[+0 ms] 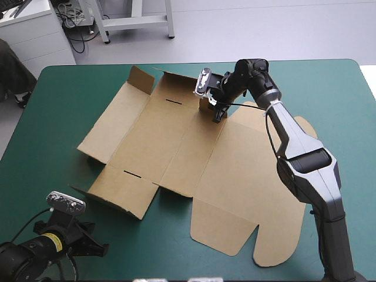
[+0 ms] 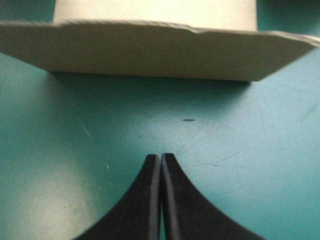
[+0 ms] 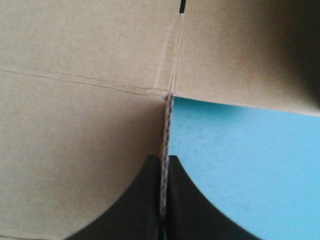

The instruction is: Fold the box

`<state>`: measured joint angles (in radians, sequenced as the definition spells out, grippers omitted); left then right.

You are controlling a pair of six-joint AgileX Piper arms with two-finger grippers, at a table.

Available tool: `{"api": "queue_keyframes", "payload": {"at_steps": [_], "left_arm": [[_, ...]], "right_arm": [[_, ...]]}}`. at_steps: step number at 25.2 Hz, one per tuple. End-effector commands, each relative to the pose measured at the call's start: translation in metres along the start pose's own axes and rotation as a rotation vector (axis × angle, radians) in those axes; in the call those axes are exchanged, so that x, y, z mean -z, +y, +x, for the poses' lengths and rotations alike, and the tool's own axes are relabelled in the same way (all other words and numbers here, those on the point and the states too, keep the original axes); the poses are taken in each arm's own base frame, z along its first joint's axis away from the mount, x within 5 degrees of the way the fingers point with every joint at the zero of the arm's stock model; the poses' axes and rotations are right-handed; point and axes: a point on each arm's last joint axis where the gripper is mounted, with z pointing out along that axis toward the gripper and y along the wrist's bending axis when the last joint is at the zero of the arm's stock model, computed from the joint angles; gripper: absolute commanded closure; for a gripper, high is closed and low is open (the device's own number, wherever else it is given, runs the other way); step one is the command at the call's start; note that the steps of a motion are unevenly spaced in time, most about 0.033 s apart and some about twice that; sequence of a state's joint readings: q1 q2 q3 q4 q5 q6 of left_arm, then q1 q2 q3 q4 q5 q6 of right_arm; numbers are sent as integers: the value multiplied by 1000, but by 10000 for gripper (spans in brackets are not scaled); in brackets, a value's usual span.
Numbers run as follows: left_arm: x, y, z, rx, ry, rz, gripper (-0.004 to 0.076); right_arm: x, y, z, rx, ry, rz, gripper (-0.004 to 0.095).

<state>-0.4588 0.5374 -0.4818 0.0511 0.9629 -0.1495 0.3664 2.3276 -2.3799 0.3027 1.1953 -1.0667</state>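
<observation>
Pinching a flap is my right gripper's (image 3: 165,158) job at this moment. Its two black fingers stand all but together, clamped on the thin edge of a small flap (image 3: 166,125) of the box (image 1: 194,158), a cut sheet of brown corrugated board spread across the middle of the table's teal-green cover (image 1: 335,88). The flap belongs to the sheet's far edge and looks raised on edge between the fingers, with board to one side of it and bare cover to the other. I judge the grip is placed there so the flap can be turned up along its crease as a first wall. Holding close to where the creases meet should give a clean bend. Most of the sheet lies flat, and only the panels along its left side, the near-left flap included, stand partly raised, so the folding looks barely begun.

My left gripper (image 2: 161,156) is closed on nothing, its fingers meeting in one point over bare cover by the table's near-left corner. Just ahead of it the near-left flap (image 2: 150,50) of the box lifts a little off the cover, with shadow beneath. I take this spot, apart from the board, to be chosen so that I do not pin the sheet.
</observation>
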Motion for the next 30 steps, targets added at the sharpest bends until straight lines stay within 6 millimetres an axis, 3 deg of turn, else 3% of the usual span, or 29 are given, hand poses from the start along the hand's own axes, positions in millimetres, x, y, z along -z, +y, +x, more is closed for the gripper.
{"api": "queue_keyframes", "payload": {"at_steps": [1, 4, 11, 30], "left_arm": [[5, -1, -10, 6, -63, 10, 756], [5, -1, -10, 6, -63, 10, 756], [5, -1, -10, 6, -61, 9, 756], [6, -4, -9, 30, -47, 41, 756]], "right_arm": [[68, -1, -33, 74, -164, 98, 931], [83, 6, -48, 130, -224, 78, 932], [74, 43, -88, 295, -273, 23, 932], [71, 45, -89, 333, -239, 37, 932]]}}
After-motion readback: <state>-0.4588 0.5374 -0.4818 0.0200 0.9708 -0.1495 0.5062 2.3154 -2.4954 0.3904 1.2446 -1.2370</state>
